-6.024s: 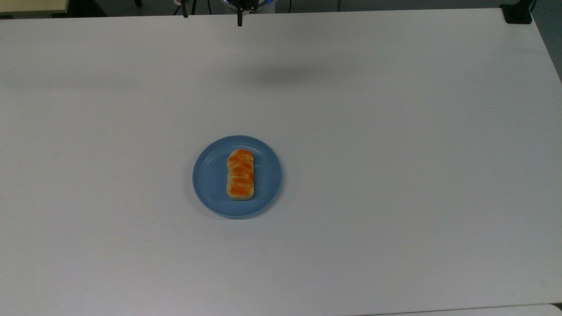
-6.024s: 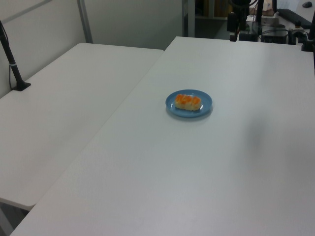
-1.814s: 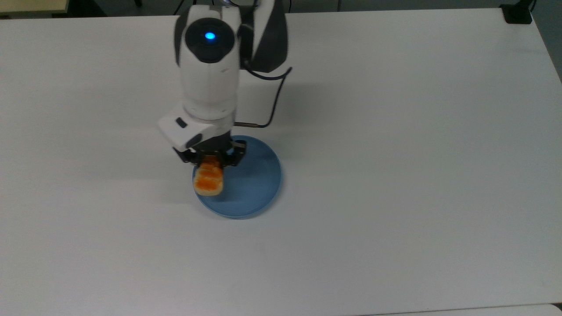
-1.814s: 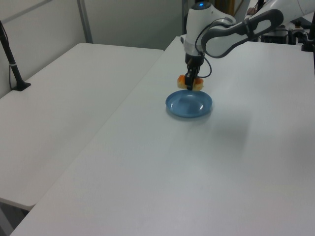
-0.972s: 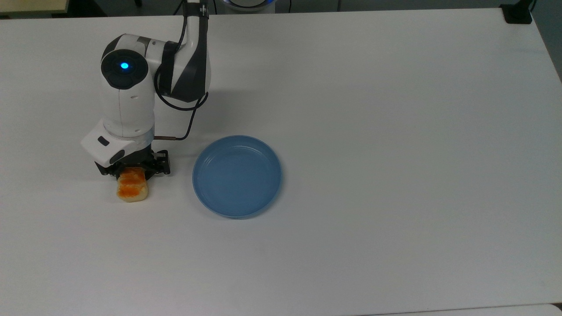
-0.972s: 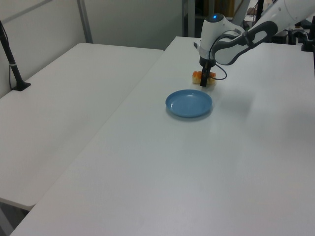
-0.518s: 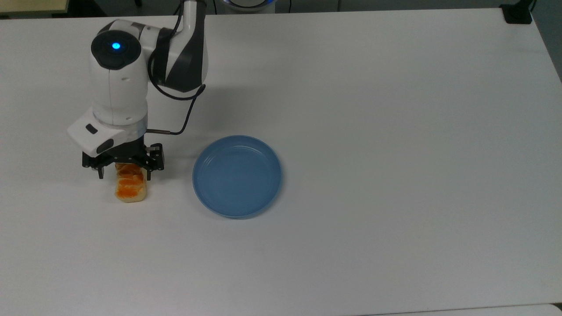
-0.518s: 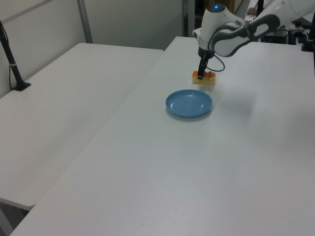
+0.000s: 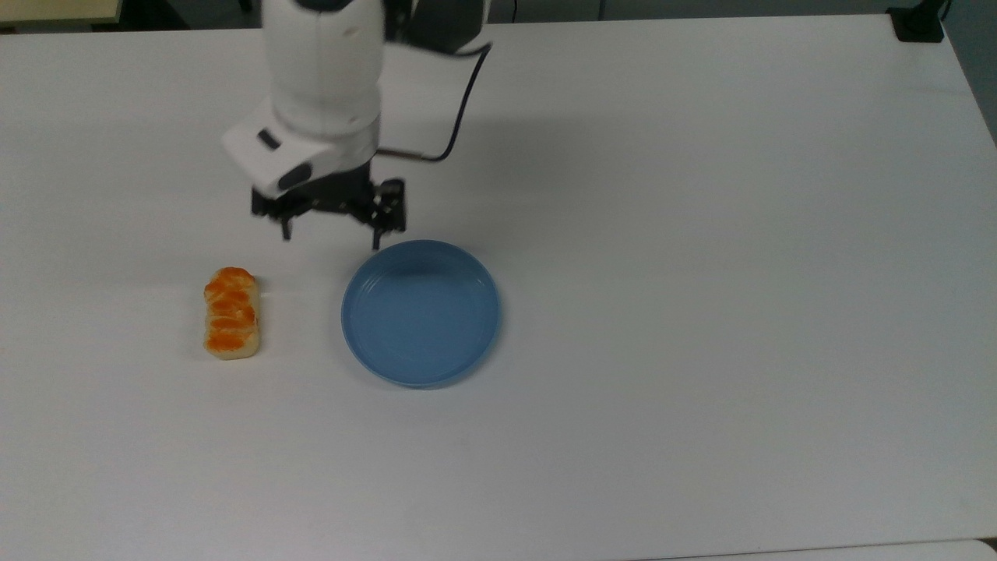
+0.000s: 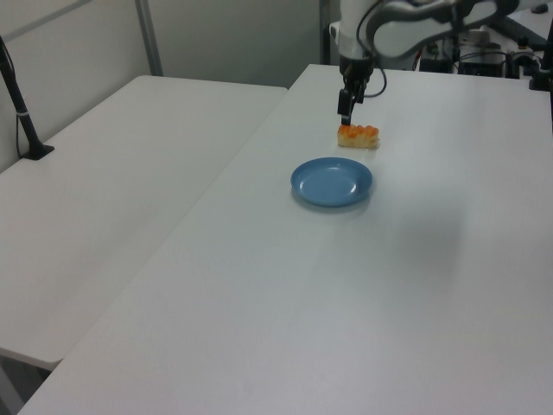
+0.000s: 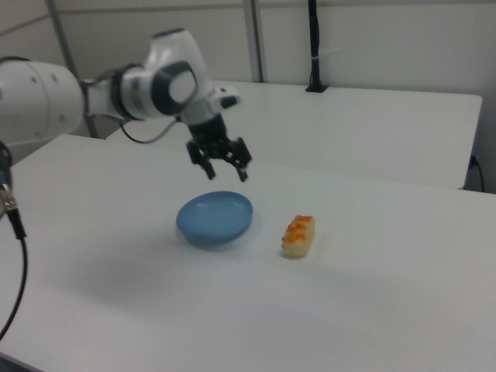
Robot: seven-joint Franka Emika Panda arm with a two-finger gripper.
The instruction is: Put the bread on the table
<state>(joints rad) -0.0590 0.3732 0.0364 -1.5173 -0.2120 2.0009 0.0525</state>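
The gripper [image 9: 330, 232] hangs in the air with its two dark fingers [image 9: 376, 234] spread wide apart and nothing between them. In the top view it sits at about 11 o'clock from the plate [image 9: 420, 313], one finger close over the plate's far rim, and at about 1 o'clock from the bread [image 9: 230, 313], well apart from it. In the right view the gripper [image 11: 221, 165] is clearly raised above the surface, at 12 o'clock from the plate [image 11: 215, 218], fingers pointing down and splayed. In the left view the gripper [image 10: 345, 111] hovers at 11 o'clock just above the bread [image 10: 358, 137].

The bread lies flat on the table [image 9: 701, 234], orange-brown top up, its long axis running 12 to 6 o'clock in the top view. It rests at 9 o'clock from the plate, near it but not touching, with bare white table between them. In the right view the bread [image 11: 298, 235] lies at 3 o'clock from the plate, on the table [image 11: 387, 310].

The plate is round, blue and holds nothing. In the left view the plate [image 10: 332, 181] sits at 7 o'clock from the bread on the table [image 10: 346, 303].

The white arm [image 9: 323, 70] reaches in from 12 o'clock in the top view, with a black cable [image 9: 459, 101] looping at 3 o'clock from it.
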